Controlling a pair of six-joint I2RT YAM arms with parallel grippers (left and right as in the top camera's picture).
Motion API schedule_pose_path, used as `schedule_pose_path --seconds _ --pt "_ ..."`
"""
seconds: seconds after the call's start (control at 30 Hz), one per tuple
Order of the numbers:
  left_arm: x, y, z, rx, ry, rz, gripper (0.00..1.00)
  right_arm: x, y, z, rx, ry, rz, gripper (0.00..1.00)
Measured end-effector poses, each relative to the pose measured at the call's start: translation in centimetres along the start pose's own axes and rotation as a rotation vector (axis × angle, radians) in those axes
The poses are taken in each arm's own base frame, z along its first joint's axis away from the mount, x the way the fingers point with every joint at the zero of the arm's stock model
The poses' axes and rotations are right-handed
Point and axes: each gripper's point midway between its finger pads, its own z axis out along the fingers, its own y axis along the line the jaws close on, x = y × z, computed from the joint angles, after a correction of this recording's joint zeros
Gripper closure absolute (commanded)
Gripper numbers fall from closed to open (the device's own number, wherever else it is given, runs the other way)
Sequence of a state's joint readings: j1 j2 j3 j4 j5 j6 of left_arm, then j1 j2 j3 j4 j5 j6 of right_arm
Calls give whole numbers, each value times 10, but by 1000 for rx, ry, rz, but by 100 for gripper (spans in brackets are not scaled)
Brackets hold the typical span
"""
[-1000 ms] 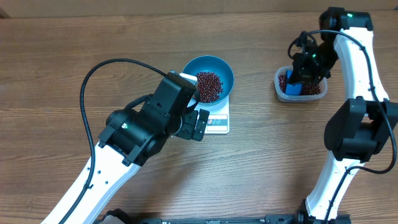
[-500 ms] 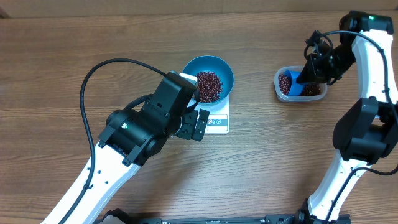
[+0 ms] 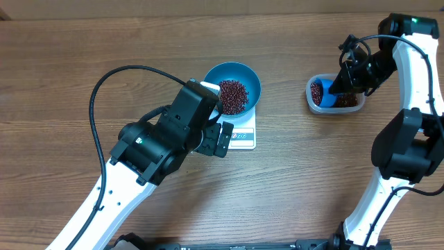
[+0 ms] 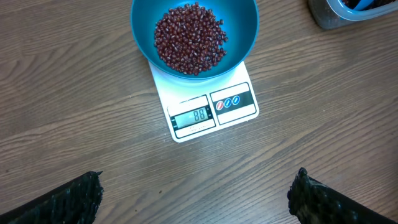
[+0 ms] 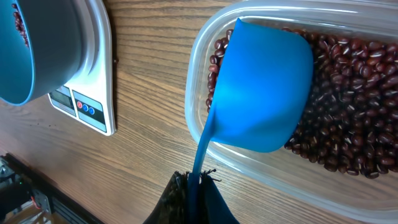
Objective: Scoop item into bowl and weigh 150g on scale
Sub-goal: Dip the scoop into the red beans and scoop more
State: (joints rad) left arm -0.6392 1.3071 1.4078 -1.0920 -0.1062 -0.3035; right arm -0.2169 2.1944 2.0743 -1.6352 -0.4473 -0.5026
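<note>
**Right arm shifts outward, scoop tipped in the tub**

Since a second ago the right arm has swung out toward the worktop's right edge. The right fingers are pinched shut on the thin handle of the blue scoop, whose cup lies tilted in the clear tub on the beans. Only its outer back shows, so its contents cannot be told, and the finger bodies are cut off by the frame. The left fingers are spread wide, holding nothing, above bare worktop just before the scale. On it sits the bowl with a bean heap. Seen from overhead, the left arm hides part of the scale.
</note>
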Motion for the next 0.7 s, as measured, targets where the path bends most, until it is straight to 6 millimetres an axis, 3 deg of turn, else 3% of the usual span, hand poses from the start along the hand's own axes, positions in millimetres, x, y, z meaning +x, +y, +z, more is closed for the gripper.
schedule_pose_path --seconds 0.43,0.7 --pt "0 0 0 0 0 0 1 6 -13 -19 -118 -81 26 96" --pt "0 0 0 0 0 0 0 13 -30 -3 -136 -81 69 96"
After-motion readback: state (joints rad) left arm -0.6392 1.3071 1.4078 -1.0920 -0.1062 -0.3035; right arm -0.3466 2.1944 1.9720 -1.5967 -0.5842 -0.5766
